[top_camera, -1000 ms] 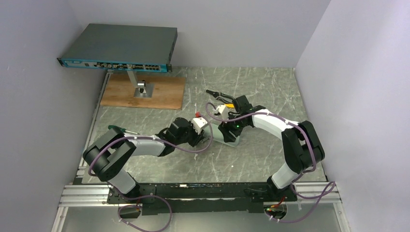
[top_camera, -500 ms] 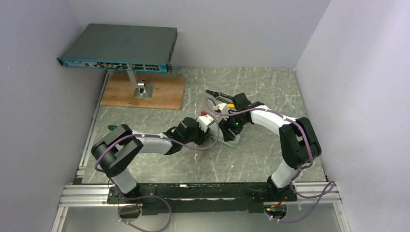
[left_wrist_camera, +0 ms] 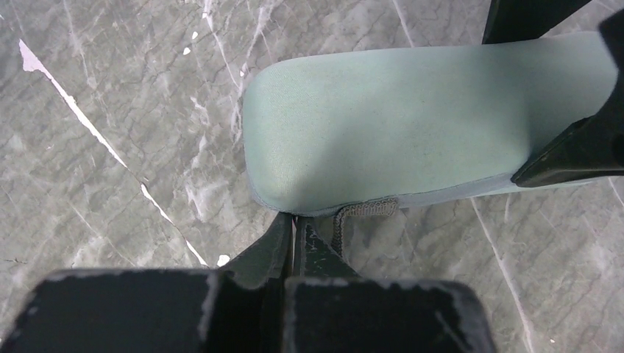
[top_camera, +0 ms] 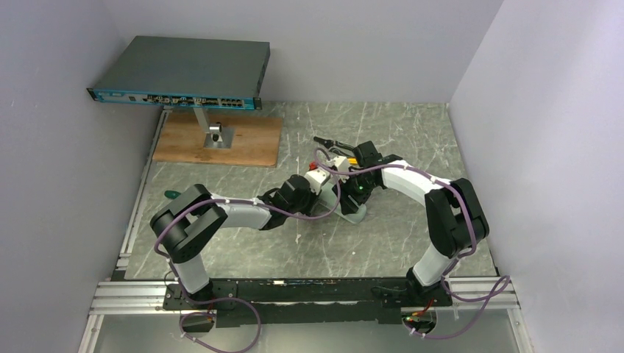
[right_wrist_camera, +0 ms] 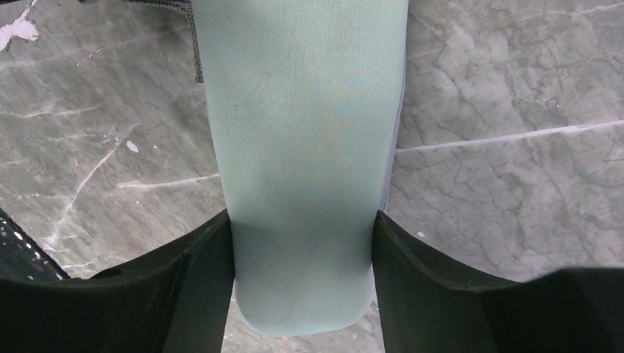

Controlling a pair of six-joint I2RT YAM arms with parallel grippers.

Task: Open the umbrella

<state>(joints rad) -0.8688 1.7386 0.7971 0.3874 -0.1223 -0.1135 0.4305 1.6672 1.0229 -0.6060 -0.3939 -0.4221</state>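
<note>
The umbrella is folded up in its case. The pale grey-green oval case [top_camera: 355,212] lies on the marble table [top_camera: 397,132]. My right gripper [top_camera: 352,197] is shut on the case [right_wrist_camera: 302,132], one finger pressed against each long side [right_wrist_camera: 302,220]. My left gripper [left_wrist_camera: 295,220] is shut, its tips touching the case's near seam [left_wrist_camera: 412,118] beside a small grey cord loop [left_wrist_camera: 360,212]. I cannot tell whether anything is pinched between the tips. In the top view the left gripper [top_camera: 332,200] sits at the case's left side. The right fingers [left_wrist_camera: 570,151] show in the left wrist view.
A grey network switch [top_camera: 180,73] stands on a metal post over a wooden board [top_camera: 243,143] at the back left. A small black and orange tool [top_camera: 327,141] lies behind the grippers. A green object [top_camera: 171,194] lies at the left edge. Walls close in on three sides.
My left arm has stretched to the right, bringing its shut gripper up to the case. The right gripper has stayed on the case, shifting only slightly.
</note>
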